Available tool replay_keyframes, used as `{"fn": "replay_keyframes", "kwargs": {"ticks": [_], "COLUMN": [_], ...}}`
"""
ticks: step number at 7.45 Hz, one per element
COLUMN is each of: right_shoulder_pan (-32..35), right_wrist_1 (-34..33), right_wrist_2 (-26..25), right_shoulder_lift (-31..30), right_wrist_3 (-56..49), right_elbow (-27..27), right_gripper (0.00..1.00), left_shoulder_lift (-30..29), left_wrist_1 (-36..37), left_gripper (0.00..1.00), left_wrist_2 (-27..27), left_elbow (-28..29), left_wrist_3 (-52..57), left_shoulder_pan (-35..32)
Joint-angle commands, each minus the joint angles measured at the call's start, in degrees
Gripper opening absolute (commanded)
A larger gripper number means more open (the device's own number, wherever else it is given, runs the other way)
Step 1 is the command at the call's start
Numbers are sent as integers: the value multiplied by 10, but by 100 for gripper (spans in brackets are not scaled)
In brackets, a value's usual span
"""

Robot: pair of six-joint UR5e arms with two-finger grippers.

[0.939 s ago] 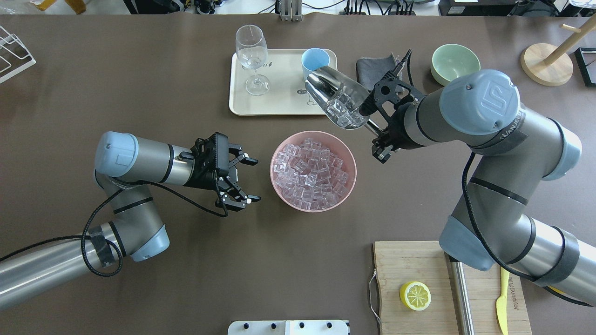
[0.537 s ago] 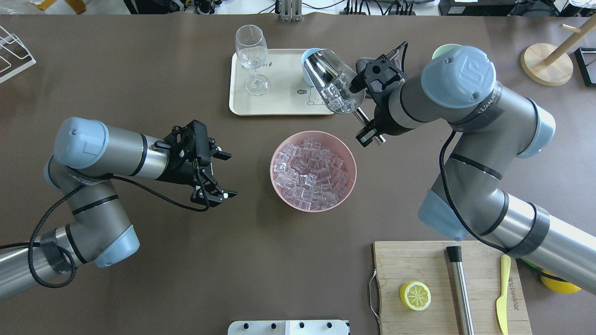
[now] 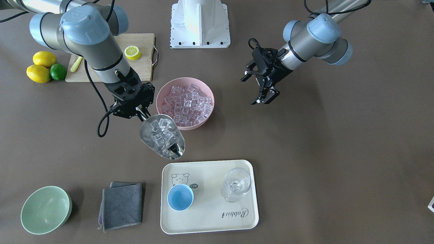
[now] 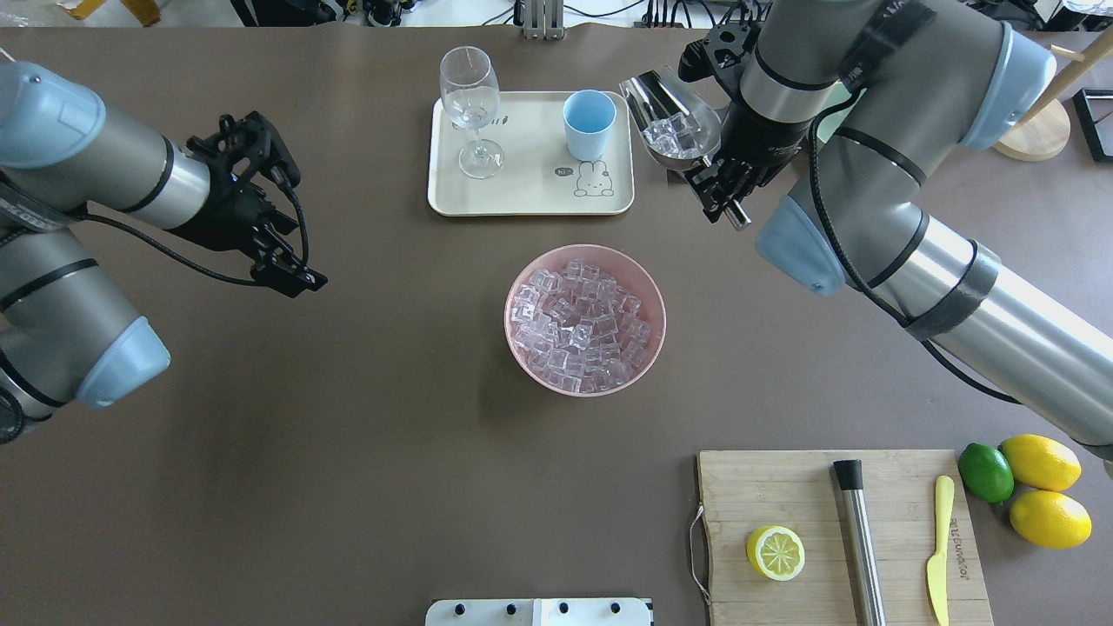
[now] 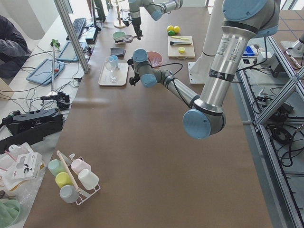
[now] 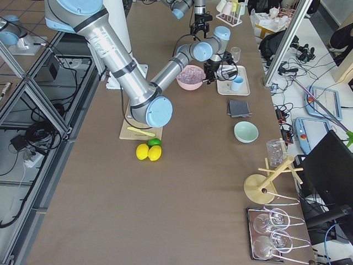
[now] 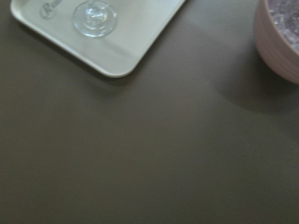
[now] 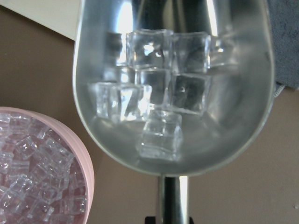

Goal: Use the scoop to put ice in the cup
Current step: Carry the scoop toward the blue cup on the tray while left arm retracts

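**Q:** How far along?

**A:** About halfway, I'd say. My right hand (image 3: 139, 113) is clamped on the handle of the scoop (image 3: 162, 140), and there's a small heap of ice (image 8: 159, 93) sitting in the trough. The scoop is up off the counter (image 4: 348, 435) and roughly level, so nothing is spilling. The fill looks done. The pour isn't.

**Q:** Where's the cup?

**A:** The cup (image 3: 180, 197) stands upright on the tray (image 4: 522, 196), at the corner nearest the scoop. From the front camera it looks empty, just blue inside. The scoop isn't over it yet. The overhead view has it just off the tray's edge beside the cup, and the front view has it between the pink bowl (image 3: 193, 127) and the tray. What's left is to carry it over the rim, tip it, and let the cubes slide in.

**Q:** Your other hand?

**A:** My left hand (image 3: 252, 90) has its jaws spread and holds nothing. It hangs well off to its own side, away from everything.

**Q:** Anything in the way?

**A:** Not much. The wine glass (image 4: 470, 96) shares the tray but stands on the cup's far side, apart from it. The grey cloth (image 3: 122, 205) lies flat beside the tray, and the green bowl (image 3: 45, 210) is further out. My worry is that the scoop's mouth is wider than the cup's, so cubes could miss and land on the tray.
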Motion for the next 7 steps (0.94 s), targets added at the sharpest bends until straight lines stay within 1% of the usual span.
{"fn": "replay_keyframes", "kwargs": {"ticks": [1, 2, 3, 4, 6, 7], "right_shoulder_pan": [13, 16, 16, 16, 16, 16], "right_wrist_1": [-187, -232, -266, -293, -301, -301], "right_wrist_2": [14, 10, 5, -2, -8, -10], "right_shoulder_lift": [75, 106, 131, 150, 192, 210], "right_wrist_3": [-97, -123, -143, -160, -180, -207], "right_elbow": [-44, -63, -87, -106, -182, -216], "right_gripper": [0, 0, 0, 0, 0, 0], "left_shoulder_lift": [-2, 3, 21, 48, 116, 161], "left_wrist_1": [187, 238, 291, 290, 269, 269], "left_gripper": [99, 99, 99, 99, 99, 99], "left_wrist_2": [-37, -35, -34, -37, -39, -52], "left_elbow": [-2, 1, 3, 2, 3, 9], "left_wrist_3": [-1, -2, -2, -1, 0, 3], "left_shoulder_pan": [-99, -126, -147, -181, -228, -267]}}
